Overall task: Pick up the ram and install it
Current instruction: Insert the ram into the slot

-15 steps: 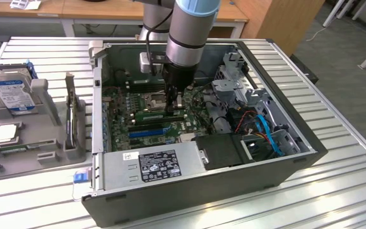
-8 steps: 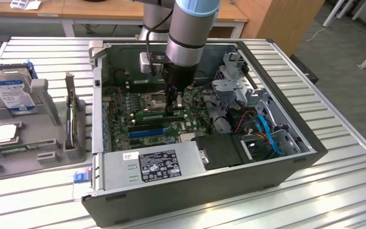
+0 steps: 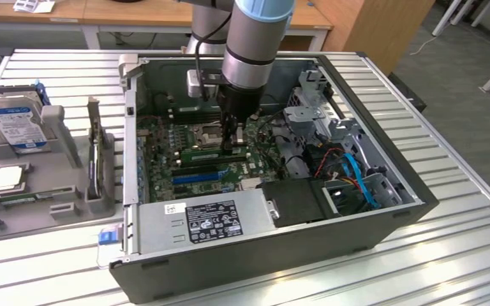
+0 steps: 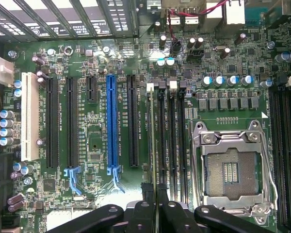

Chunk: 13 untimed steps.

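Observation:
The ram (image 3: 214, 153) is a thin green stick standing on edge along a memory slot of the motherboard (image 3: 196, 178), inside the open computer case. My gripper (image 3: 231, 148) reaches straight down into the case and is shut on the ram's upper edge. In the wrist view the ram (image 4: 152, 141) appears edge-on as a pale thin line over the first of the dark memory slots, beside the long black slot. The gripper (image 4: 155, 206) has its black fingers (image 4: 146, 194) pressed close on either side of it. Whether the ram is fully seated in the slot cannot be told.
The empty processor socket (image 4: 232, 167) with its metal frame lies next to the memory slots. A blue card slot (image 4: 111, 126) runs parallel. The power supply (image 3: 207, 217) and drive cage with cables (image 3: 347, 172) crowd the case. A grey tray holds the hard drive (image 3: 13, 121) and silver processor (image 3: 7, 178).

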Motion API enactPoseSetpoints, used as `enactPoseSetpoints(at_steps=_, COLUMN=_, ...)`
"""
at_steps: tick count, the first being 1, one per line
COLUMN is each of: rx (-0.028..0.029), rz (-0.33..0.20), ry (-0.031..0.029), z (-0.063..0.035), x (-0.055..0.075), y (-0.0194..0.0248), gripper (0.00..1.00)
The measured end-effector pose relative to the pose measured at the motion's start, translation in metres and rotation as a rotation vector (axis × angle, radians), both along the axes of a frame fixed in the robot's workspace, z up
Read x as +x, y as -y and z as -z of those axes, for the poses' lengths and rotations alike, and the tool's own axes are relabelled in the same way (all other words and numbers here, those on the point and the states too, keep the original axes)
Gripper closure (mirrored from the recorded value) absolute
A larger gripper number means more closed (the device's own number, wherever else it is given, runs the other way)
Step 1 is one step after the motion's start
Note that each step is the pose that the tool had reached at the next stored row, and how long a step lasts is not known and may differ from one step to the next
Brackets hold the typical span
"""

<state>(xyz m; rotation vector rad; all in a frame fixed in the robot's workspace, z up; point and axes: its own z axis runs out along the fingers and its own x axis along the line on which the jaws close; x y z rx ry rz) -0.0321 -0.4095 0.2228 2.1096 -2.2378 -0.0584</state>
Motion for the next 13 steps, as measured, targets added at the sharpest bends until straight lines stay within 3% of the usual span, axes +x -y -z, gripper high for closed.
enactPoseSetpoints(at_steps=13, rx=0.0, rz=-0.019, ry=0.0001, z=0.0, x=0.0, y=0.0, gripper=0.87)
